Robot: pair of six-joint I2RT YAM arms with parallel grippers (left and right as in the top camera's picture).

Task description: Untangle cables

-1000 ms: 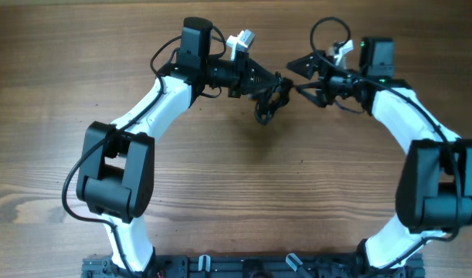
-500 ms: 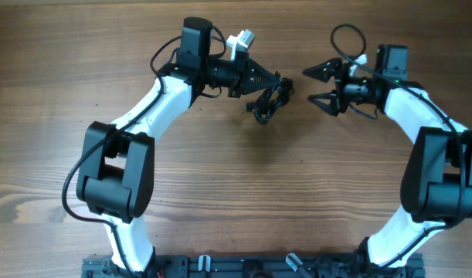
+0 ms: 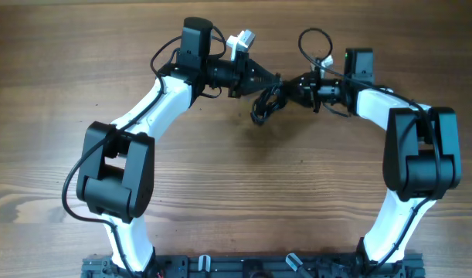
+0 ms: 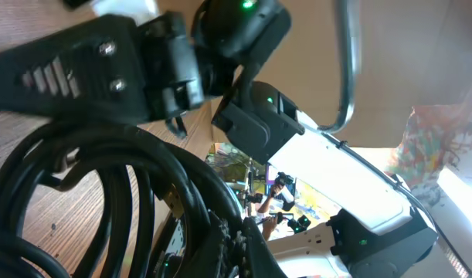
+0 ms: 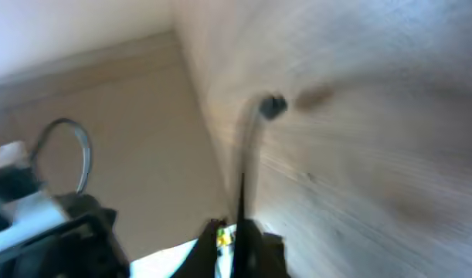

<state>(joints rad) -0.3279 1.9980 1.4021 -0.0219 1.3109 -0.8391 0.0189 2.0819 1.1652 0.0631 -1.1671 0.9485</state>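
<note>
You had the cables bunched in one small black tangle near the far middle of the bench, between the two arms. The left fingers were clamped shut on its upper edge, with the loops spreading out below them. From your left wrist camera the cables showed as glossy black loops, several strands side by side and crossing over the wood grain. Your right fingers were closed as well, touching the tangle's right side; whether they pinched a strand could not be told. Your right wrist view was blurred, showing only one thin dark strand rising to a small rounded plug end
</note>
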